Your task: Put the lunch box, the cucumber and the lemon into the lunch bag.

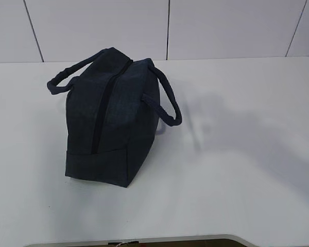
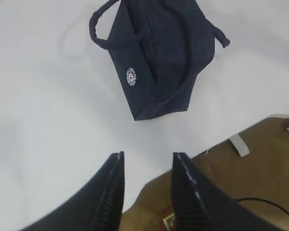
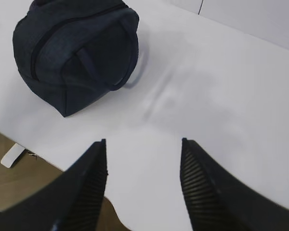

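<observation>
The dark navy lunch bag [image 1: 110,116] stands on the white table [image 1: 237,154], left of centre, its zipper line shut along the top and two loop handles hanging to the sides. It also shows in the left wrist view [image 2: 159,62] and the right wrist view [image 3: 74,53]. The lunch box, the cucumber and the lemon are out of view. My left gripper [image 2: 147,156] is open and empty, high above the table's front edge. My right gripper [image 3: 143,142] is open and empty, above the table near its front edge. Neither gripper shows in the exterior view.
The table's front edge [image 2: 202,154] runs under both grippers, with brown floor [image 2: 260,168] beyond it. A white wall [image 1: 170,28] stands behind the table. The bag carries a small round white logo [image 2: 131,77] on one side.
</observation>
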Robot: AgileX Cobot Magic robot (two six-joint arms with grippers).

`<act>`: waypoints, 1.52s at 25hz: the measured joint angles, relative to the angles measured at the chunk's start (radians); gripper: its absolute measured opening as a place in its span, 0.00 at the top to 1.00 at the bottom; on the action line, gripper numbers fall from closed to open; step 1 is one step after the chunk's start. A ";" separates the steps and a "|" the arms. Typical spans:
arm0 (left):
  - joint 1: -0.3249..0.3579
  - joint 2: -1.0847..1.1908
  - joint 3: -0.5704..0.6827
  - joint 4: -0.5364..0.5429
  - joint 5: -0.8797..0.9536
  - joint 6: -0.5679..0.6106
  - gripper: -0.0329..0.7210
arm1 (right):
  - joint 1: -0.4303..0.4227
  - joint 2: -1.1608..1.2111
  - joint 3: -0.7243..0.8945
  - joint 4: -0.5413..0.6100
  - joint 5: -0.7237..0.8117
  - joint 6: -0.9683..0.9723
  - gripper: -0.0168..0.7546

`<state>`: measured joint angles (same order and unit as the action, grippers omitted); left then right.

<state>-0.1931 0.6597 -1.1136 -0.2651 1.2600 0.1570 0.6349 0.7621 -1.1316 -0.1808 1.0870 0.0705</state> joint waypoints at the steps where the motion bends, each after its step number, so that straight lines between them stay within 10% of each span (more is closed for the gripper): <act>1: 0.000 -0.019 0.000 0.001 0.000 0.000 0.64 | 0.000 -0.029 0.013 0.000 0.000 -0.002 0.46; 38: 0.000 -0.641 0.534 0.013 -0.059 0.113 0.64 | 0.000 -0.778 0.597 0.067 -0.003 -0.042 0.46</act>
<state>-0.1931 0.0189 -0.5799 -0.2525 1.2011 0.2704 0.6349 -0.0156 -0.5348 -0.1139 1.0836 0.0288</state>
